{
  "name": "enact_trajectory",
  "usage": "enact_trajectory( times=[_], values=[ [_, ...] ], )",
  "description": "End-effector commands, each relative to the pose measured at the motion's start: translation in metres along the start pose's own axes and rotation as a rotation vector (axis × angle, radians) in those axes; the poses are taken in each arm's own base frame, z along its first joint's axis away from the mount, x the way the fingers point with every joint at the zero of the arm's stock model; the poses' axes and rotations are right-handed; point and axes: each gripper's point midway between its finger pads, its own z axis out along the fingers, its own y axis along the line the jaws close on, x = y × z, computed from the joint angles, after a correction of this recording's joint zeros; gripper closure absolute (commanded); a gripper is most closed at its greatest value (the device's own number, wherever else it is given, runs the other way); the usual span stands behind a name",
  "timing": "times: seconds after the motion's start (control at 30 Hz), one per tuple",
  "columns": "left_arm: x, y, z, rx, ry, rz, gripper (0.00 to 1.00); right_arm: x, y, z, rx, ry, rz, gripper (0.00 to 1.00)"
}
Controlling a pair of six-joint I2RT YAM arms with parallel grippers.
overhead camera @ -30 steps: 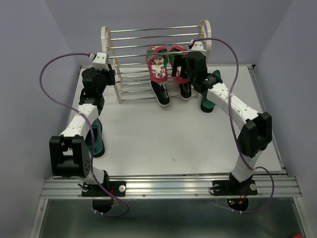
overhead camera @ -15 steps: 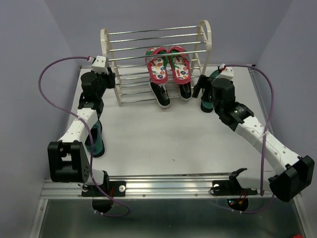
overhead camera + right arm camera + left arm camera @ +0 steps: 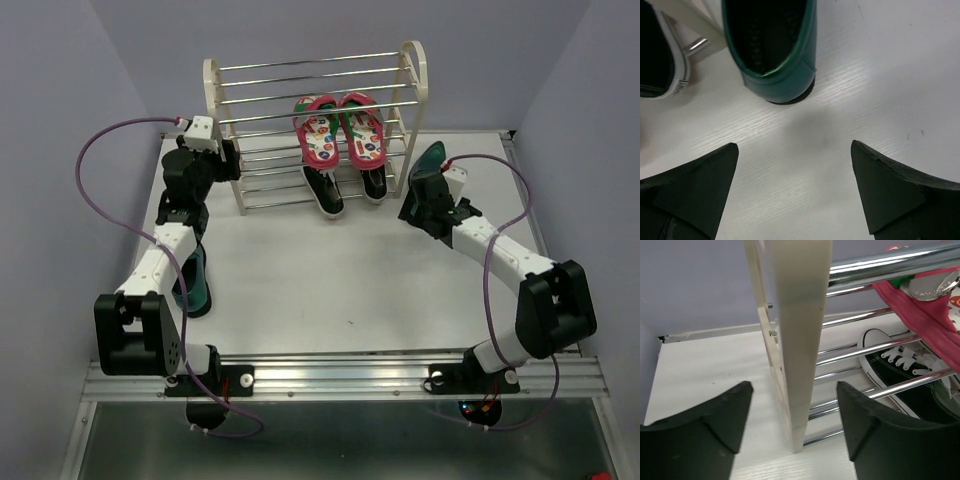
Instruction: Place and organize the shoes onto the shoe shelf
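Observation:
The shoe shelf stands at the back of the table. Both red-strapped flip-flops lie on its rods, and the black sneakers sit under them on a low tier. My left gripper is open, and its jaws straddle the shelf's left side panel without touching it. One teal dress shoe stands right of the shelf; its heel lies just beyond my open, empty right gripper. The other teal shoe rests by the left arm.
A sneaker's white toe cap and a red flip-flop strap show behind the rods in the left wrist view. A sneaker's edge lies left of the teal heel. Purple walls enclose the white table.
My left gripper has opened off the shelf's side panel. The right arm has left the flip-flops on the shelf and swung down to the teal shoe on the right.

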Motion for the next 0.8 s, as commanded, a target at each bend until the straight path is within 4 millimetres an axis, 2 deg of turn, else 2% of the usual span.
enact_trajectory(
  times=[0.0, 0.03, 0.1, 0.13, 0.17, 0.23, 0.27, 0.3, 0.37, 0.4, 0.47, 0.6, 0.67, 0.73, 0.77],
  values=[
    [-0.027, -0.005, -0.011, 0.013, -0.075, 0.027, 0.13, -0.018, 0.000, 0.022, 0.007, -0.029, 0.071, 0.00],
    [-0.031, -0.006, -0.013, 0.020, -0.084, 0.028, 0.10, -0.012, 0.002, 0.030, 0.007, -0.016, 0.056, 0.00],
    [-0.034, -0.012, -0.016, 0.052, -0.092, 0.031, 0.02, -0.013, 0.004, 0.042, -0.005, -0.012, 0.041, 0.00],
    [-0.038, -0.014, -0.018, 0.060, -0.101, 0.032, 0.01, -0.015, 0.011, 0.047, -0.031, -0.019, 0.043, 0.00],
    [-0.039, -0.015, -0.019, 0.067, -0.106, 0.032, 0.01, -0.009, 0.010, 0.057, -0.023, 0.000, 0.038, 0.00],
    [-0.044, -0.020, -0.025, 0.086, -0.109, 0.018, 0.01, -0.010, 0.012, 0.073, -0.016, -0.006, 0.017, 0.00],
    [-0.049, -0.021, -0.028, 0.087, -0.121, 0.013, 0.01, -0.015, 0.017, 0.072, -0.034, -0.015, 0.026, 0.00],
    [-0.051, -0.024, -0.031, 0.102, -0.117, 0.005, 0.01, -0.009, 0.016, 0.082, -0.033, 0.002, 0.002, 0.00],
    [-0.061, -0.029, -0.041, 0.113, -0.127, -0.019, 0.01, -0.015, 0.028, 0.090, -0.075, -0.019, -0.010, 0.00],
    [-0.066, -0.030, -0.045, 0.117, -0.134, -0.017, 0.01, -0.011, 0.029, 0.096, -0.071, -0.014, -0.030, 0.00],
    [-0.075, -0.034, -0.057, 0.119, -0.153, -0.087, 0.01, -0.015, 0.028, 0.102, -0.048, -0.028, -0.035, 0.00],
    [-0.075, -0.041, -0.075, 0.136, -0.165, -0.158, 0.01, -0.010, 0.021, 0.113, -0.010, -0.027, -0.035, 0.00],
    [-0.072, -0.040, -0.085, 0.115, -0.171, -0.182, 0.01, -0.008, 0.011, 0.120, 0.036, -0.031, -0.026, 0.00],
    [-0.067, -0.038, -0.089, 0.097, -0.169, -0.186, 0.01, -0.007, 0.010, 0.124, 0.046, -0.036, -0.021, 0.00],
    [-0.072, -0.038, -0.096, 0.094, -0.188, -0.182, 0.01, -0.006, 0.007, 0.128, 0.052, -0.031, -0.017, 0.00]
  ],
)
